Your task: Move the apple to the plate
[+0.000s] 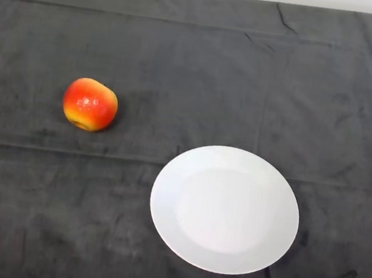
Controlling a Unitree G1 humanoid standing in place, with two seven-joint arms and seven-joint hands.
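A red and yellow apple (90, 104) rests on the dark cloth at the left of the head view. A round white plate (224, 209) lies to its lower right, near the front of the table, with nothing on it. A stretch of cloth separates the apple from the plate's rim.
The dark cloth (202, 66) covers the whole table, with a few creases and a fold line running across at mid-height. The table's far edge shows along the top of the view.
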